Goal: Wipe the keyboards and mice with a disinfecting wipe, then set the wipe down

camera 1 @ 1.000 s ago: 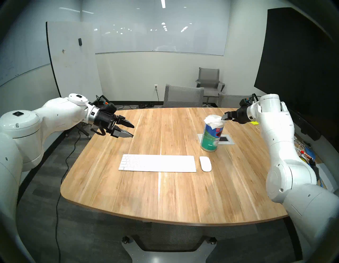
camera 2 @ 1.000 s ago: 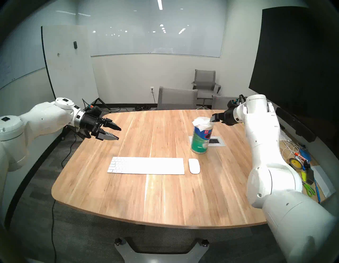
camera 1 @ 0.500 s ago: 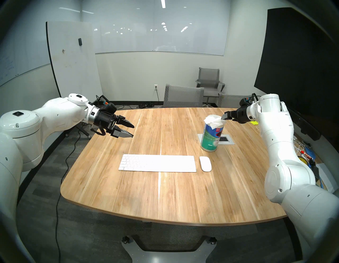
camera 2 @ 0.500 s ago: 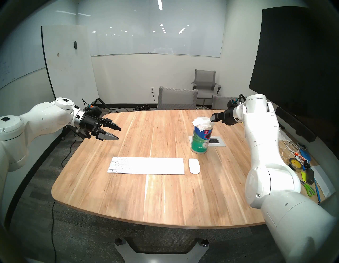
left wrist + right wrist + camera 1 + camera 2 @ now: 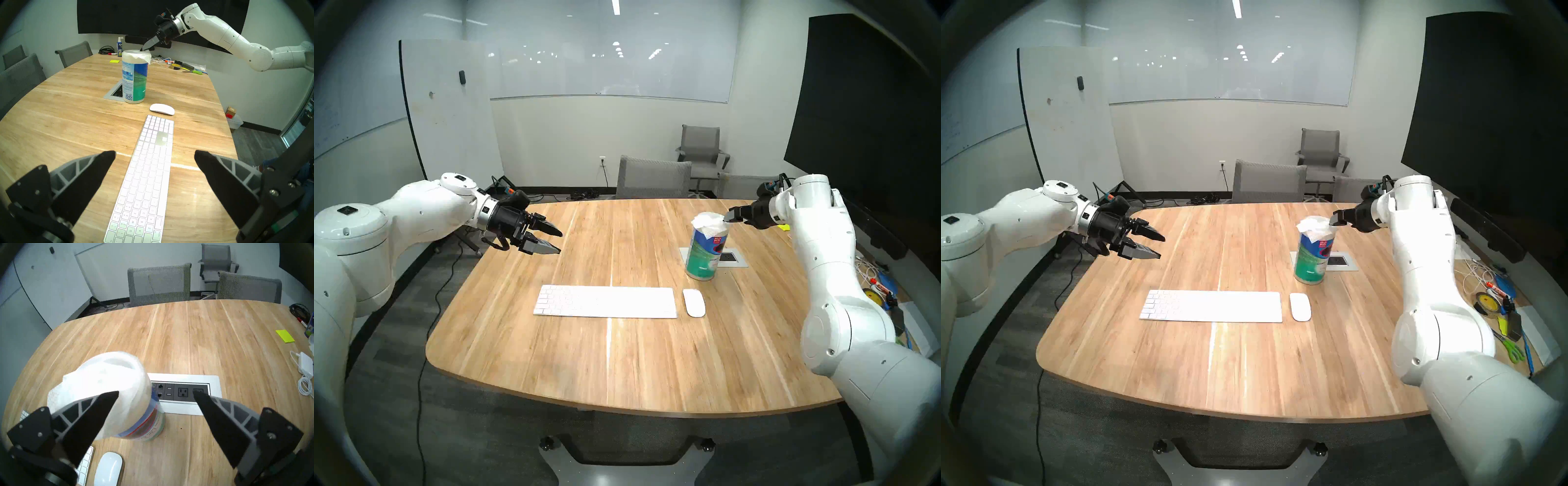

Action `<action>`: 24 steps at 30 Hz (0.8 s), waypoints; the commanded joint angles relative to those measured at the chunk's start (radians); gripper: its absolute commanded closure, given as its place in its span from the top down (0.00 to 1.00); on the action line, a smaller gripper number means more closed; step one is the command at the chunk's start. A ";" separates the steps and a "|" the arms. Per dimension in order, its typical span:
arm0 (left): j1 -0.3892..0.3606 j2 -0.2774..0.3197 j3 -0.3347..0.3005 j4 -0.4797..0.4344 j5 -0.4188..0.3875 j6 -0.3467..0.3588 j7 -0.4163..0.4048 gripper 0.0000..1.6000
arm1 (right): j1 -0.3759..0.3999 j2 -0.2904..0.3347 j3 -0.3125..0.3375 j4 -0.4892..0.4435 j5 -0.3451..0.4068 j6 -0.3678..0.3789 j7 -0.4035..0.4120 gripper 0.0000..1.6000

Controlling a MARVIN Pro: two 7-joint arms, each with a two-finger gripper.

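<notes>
A slim white keyboard (image 5: 605, 302) lies flat mid-table, with a glossy white mouse (image 5: 694, 302) just to its right. Behind the mouse stands a canister (image 5: 702, 254) with a green-blue label. A rumpled white disinfecting wipe (image 5: 707, 222) sticks out of its top and drapes over the rim (image 5: 95, 383). My right gripper (image 5: 156, 392) is open, level with the canister's top on its right side. One finger (image 5: 95, 405) reaches over the wipe and the other stands clear of it. My left gripper (image 5: 153, 152) is open and empty, hovering above the table's far left (image 5: 559, 241).
A power and data outlet panel (image 5: 185, 392) is set into the table behind the canister. Grey chairs (image 5: 653, 178) stand at the far edge. Tape, scissors, markers and cables (image 5: 1497, 305) clutter the right edge, with a yellow sticky note (image 5: 285, 336) and a white charger (image 5: 305, 365).
The right arm's elbow has shifted slightly inward. Both grippers, the wipe and the canister stay where they were.
</notes>
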 commanded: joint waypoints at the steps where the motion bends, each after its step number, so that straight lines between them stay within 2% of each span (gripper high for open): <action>1: -0.020 0.000 -0.008 0.001 -0.004 0.001 0.001 1.00 | 0.027 0.003 0.001 -0.014 0.001 -0.003 0.010 1.00; 24: -0.020 0.000 -0.008 0.001 -0.004 0.001 0.001 1.00 | 0.028 -0.004 0.014 -0.013 -0.023 -0.003 0.023 1.00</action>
